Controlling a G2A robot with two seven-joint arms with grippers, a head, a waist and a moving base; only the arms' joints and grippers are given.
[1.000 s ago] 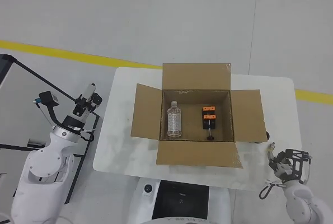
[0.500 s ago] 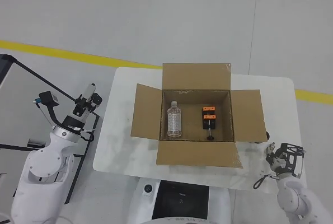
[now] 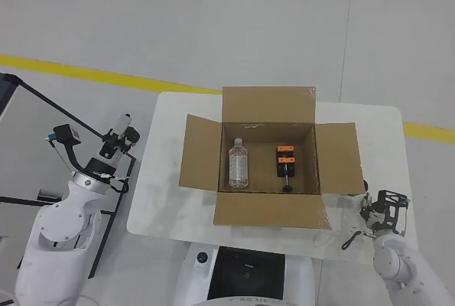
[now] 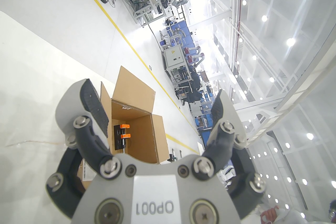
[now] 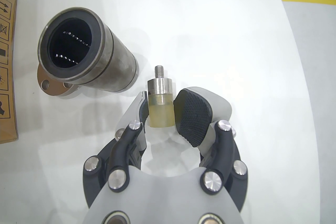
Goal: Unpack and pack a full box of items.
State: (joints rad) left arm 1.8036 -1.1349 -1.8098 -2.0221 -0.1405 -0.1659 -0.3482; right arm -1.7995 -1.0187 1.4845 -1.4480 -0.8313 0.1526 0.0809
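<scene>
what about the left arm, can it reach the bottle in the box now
Probably yes. The left gripper is open and empty, the box flaps are folded out and nothing covers the bottle. The arm sits off the table, so it must cross over first.

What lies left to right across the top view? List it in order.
left pincer → water bottle → orange-and-black clamp → right pincer, closed on a small threaded bumper
</scene>
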